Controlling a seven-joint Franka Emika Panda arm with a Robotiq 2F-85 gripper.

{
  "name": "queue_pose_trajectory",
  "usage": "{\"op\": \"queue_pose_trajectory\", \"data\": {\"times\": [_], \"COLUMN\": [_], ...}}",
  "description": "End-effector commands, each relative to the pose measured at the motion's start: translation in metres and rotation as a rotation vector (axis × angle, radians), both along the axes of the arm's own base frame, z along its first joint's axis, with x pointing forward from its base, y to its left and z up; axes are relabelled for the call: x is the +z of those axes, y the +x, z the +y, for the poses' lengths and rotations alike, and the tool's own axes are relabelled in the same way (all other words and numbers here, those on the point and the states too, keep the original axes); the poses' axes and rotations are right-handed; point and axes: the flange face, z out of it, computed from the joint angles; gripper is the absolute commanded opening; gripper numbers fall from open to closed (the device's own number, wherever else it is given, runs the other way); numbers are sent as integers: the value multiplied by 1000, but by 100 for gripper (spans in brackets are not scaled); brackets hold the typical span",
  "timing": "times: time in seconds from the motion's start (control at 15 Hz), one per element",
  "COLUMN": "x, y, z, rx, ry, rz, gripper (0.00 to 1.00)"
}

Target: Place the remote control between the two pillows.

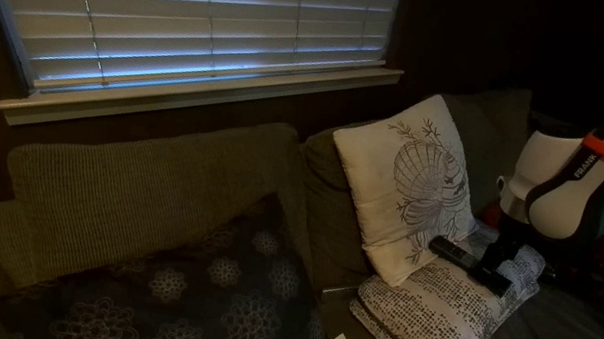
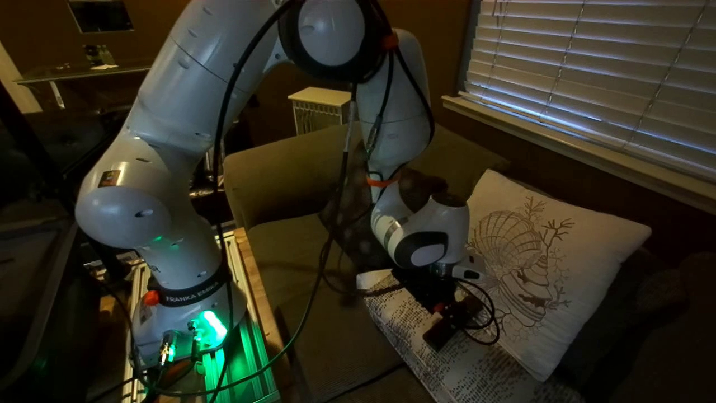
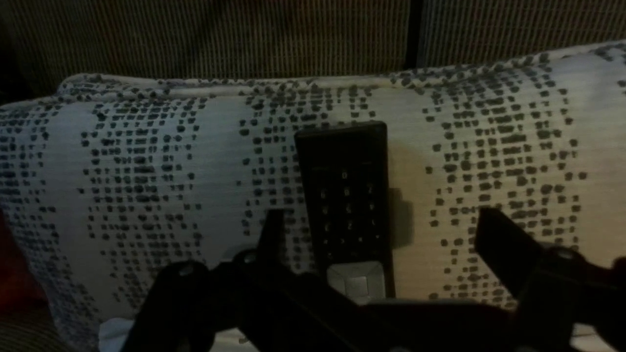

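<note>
One remote control (image 3: 346,208) on the speckled pillow (image 1: 438,314)

The black remote (image 3: 345,210) lies buttons-up on the speckled pillow (image 1: 438,314), keypad end toward twelve o'clock in the wrist view. In an exterior view, the cream shell pillow (image 1: 408,185) leans at the speckled one's eleven o'clock.

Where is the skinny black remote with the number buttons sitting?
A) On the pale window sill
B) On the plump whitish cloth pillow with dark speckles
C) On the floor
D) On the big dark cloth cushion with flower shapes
B, because the wrist view shows the slim black remote lying on the plump whitish cloth pillow, with dark speckles showing on both sides of it.
</note>
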Motion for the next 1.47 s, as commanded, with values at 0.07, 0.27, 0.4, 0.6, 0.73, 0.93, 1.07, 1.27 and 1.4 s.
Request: {"op": "queue_pose_trajectory", "data": {"times": [0.07,0.27,0.4,0.6,0.73,0.93,1.07,1.27,1.4], "x": [-26,-34,-40,-48,-50,-55,-57,-60,-60], "y": [5,6,9,15,18,22,24,26,26], "z": [-2,-4,-4,-6,-6,-6,-6,-6,-6], "rx": [55,66,75,84,88,94,98,103,107], "ry": [-12,-17,-14,-11,-9,-1,5,11,10], "rz": [-34,-51,-55,-61,-71,-80,-83,-83,-83], "gripper": [100,100,100,100,100,83,69,47,33]}}
